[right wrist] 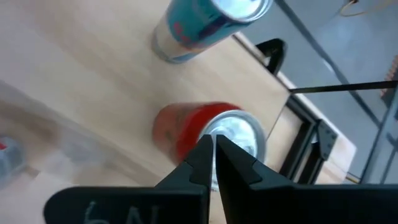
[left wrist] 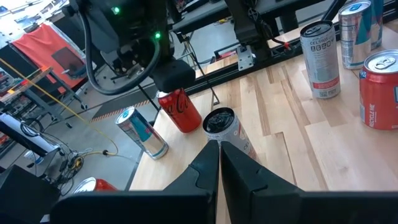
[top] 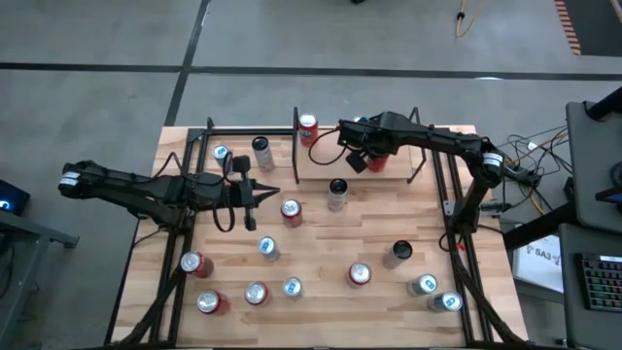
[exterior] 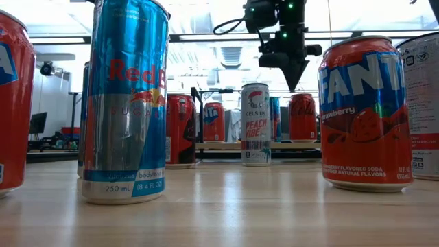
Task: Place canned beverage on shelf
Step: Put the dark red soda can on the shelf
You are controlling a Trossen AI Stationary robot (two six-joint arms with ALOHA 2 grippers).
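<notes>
Wooden table [top: 321,243] held scattered cans; shelf [top: 398,167] sat at its twelve o'clock edge. Right gripper [top: 342,136], closed and empty, hovered over the shelf; left gripper [top: 275,191] waited closed at nine o'clock

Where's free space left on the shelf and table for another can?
The shelf has bare board right of the right gripper, toward its right rail; its left end holds a red can. On the table, an open patch sits mid-board between the black-topped can and the front row. Crowded: the front edge and around the left gripper.
</notes>
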